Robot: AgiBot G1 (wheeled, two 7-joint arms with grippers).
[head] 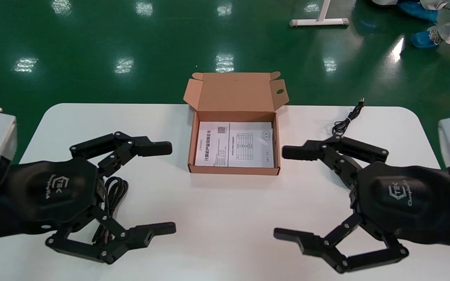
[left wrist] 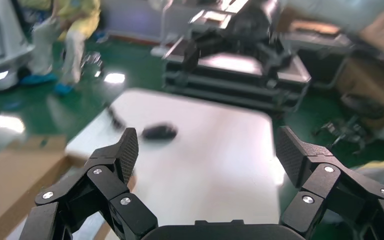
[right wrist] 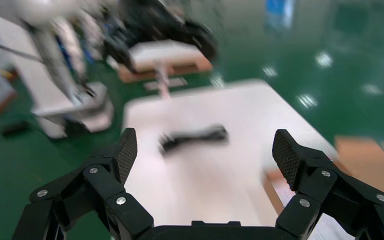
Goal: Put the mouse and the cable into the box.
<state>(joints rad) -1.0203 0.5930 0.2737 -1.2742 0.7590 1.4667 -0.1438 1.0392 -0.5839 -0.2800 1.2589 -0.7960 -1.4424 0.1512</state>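
Left gripper (head: 167,188): I read it as spread wide and empty, hovering over the near-left of the table (head: 225,218), fingers pointing toward the box.
Right gripper (head: 284,193): also spread wide and empty, mirrored on the near-right.
Box (head: 233,170): open, lid folded back, at the middle of the far edge. A printed leaflet (head: 234,144) lies flat inside.
Cable (head: 111,195): a black coil on the table, partly hidden under the left gripper.
Mouse (left wrist: 159,131): on the left half of the table in the left wrist view. The head view hides it behind the right gripper. Its cord (head: 348,119) trails to the far edge.
Step in hand: first pick, not yet begun, as I judge it.
Procedure: I would lower the left gripper over the coil's bunched middle so no loop trails. For the mouse, I would close across its flanks and mind the dragging cord.
Surface: smooth white top, so I expect the mouse to skate if nudged.
Room: glossy green floor (head: 92,39), a white stand foot (head: 318,22), and blue shoe covers (head: 422,39) at the far right.
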